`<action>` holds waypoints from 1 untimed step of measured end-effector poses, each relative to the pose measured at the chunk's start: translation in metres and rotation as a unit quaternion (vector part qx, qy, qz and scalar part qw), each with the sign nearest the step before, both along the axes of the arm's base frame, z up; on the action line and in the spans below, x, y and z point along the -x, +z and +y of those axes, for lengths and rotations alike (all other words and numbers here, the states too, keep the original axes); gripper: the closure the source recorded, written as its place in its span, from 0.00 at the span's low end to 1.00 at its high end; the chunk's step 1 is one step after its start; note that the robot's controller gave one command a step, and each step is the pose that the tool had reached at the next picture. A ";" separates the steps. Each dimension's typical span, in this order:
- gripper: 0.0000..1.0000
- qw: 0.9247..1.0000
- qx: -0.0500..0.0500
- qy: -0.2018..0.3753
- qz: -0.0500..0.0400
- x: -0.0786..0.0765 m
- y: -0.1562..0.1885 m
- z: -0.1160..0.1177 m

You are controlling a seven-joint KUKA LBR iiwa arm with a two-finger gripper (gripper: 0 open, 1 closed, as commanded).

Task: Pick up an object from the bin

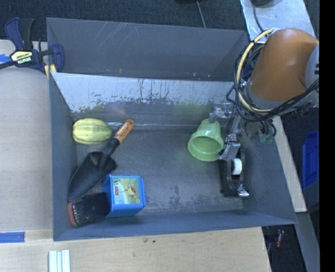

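A light green cup (204,142) lies on its side in the right half of the bin, mouth toward the lower left. My gripper (224,132) hangs at the cup's right end, open. One grey finger (218,116) stands above the cup's base end and the other (231,149) below it. Whether they touch the cup I cannot tell. Just below the gripper, against the right wall, lies a black oblong thing with a white round label (234,180).
On the left side lie a yellow-green striped squash (91,131), a black trowel with a wooden handle (97,164), a blue box (125,194) and a dark block with a red edge (88,209). The arm's orange cover and cables hang over the right rim.
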State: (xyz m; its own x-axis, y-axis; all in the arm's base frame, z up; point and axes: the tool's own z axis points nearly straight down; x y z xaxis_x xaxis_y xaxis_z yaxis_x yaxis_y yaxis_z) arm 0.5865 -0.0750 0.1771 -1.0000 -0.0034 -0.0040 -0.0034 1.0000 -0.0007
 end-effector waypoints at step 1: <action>0.00 1.000 0.000 0.000 0.000 0.000 0.000 0.000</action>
State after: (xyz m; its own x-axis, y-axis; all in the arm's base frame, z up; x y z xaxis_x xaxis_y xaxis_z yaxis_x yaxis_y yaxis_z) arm 0.5865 -0.0750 0.1771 -1.0000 -0.0035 -0.0040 -0.0035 1.0000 -0.0007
